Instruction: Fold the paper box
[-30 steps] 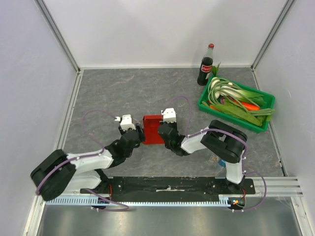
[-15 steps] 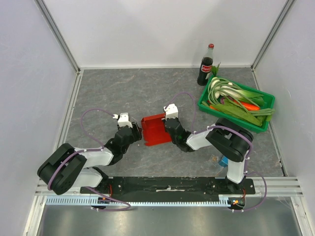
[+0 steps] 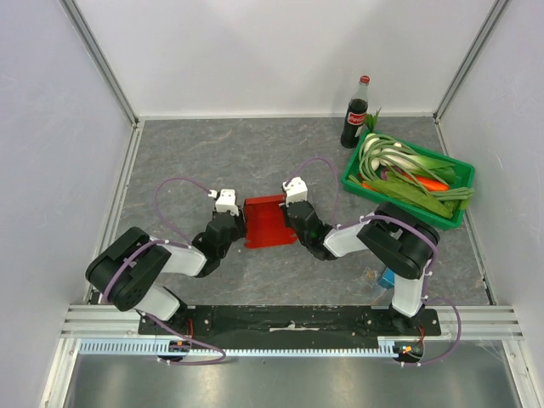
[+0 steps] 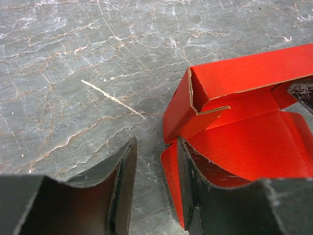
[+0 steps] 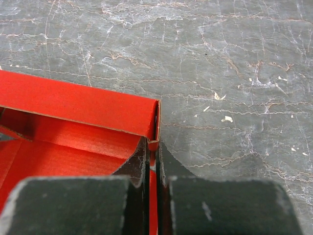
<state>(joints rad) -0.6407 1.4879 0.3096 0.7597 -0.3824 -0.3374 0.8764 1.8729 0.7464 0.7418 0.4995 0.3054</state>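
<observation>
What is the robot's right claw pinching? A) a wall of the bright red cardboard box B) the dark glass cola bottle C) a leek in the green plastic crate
A: the right wrist view shows the right gripper shut on a wall of the bright red cardboard box.

White links and bulky black joints make up the left arm (image 3: 177, 259) and the right arm (image 3: 344, 242), each trailing a thin purple cable (image 3: 170, 189). The tool fingers (image 4: 122, 191) are matte black.
</observation>
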